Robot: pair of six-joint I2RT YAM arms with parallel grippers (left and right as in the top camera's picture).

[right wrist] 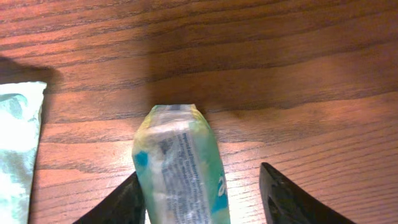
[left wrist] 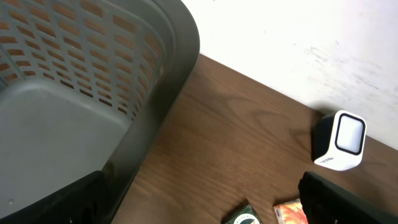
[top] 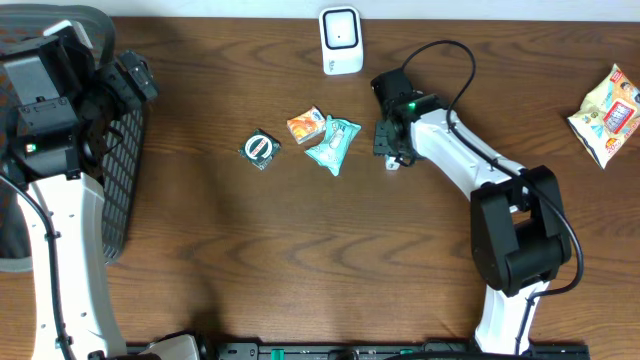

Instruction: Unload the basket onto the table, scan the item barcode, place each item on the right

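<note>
A small green and white packet [right wrist: 180, 168] with fine print on its face stands on end between the fingers of my right gripper [right wrist: 202, 199]. It leans on the left finger [right wrist: 118, 205], and a gap shows between it and the right finger [right wrist: 292, 202], so the jaws are open. From overhead this gripper [top: 389, 152] hangs just right of the teal packet [top: 332, 144] and below the white scanner [top: 341, 41]. My left gripper [left wrist: 199, 211] is wide open and empty above the basket's rim [left wrist: 168, 81].
An orange packet [top: 306, 125] and a dark green round-labelled packet [top: 261, 149] lie left of the teal one. A yellow snack bag [top: 608, 115] lies at the far right. The grey basket [top: 120, 180] stands at the table's left edge.
</note>
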